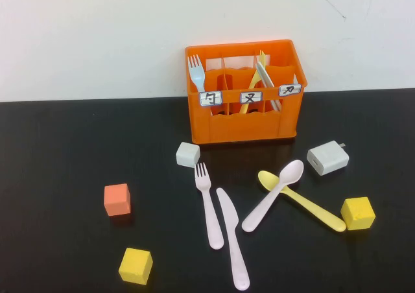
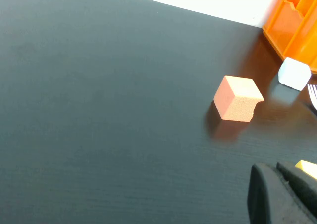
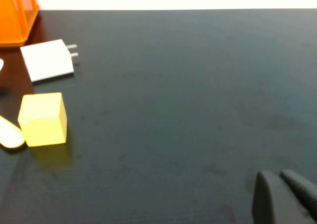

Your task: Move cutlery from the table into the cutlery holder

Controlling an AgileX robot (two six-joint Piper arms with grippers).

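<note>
The orange cutlery holder point(image 1: 243, 102) is standing at the back of the black table point(image 1: 65, 150), against the white wall, its three white labels facing the robot. Inside, a pale fork point(image 1: 196, 71) is standing upright in the left compartment, tines up. A yellow piece point(image 1: 253, 85) is leaning in the middle section, and a pale flat piece point(image 1: 266, 79) is leaning just beside it toward the right compartment; which divider separates them is hard to tell.

Four pieces are lying on the table in front of the holder: a pink fork point(image 1: 209, 205), a pink knife point(image 1: 233, 238) just beside it, a pink spoon point(image 1: 273, 194), and a yellow spoon point(image 1: 301, 201) which the pink spoon is crossing.

A white cube point(image 1: 187, 154) is sitting near the holder's front left corner, and a white charger plug point(image 1: 327, 157) is lying to the right. An orange cube point(image 1: 117, 199) and a yellow cube point(image 1: 135, 266) are resting on the left, another yellow cube point(image 1: 358, 213) on the right.

The left claw point(image 2: 285, 194) is hanging closed and empty above the table near the orange cube. The right claw point(image 3: 285, 196) is also hanging closed, holding nothing, over bare table well apart from the plug.
</note>
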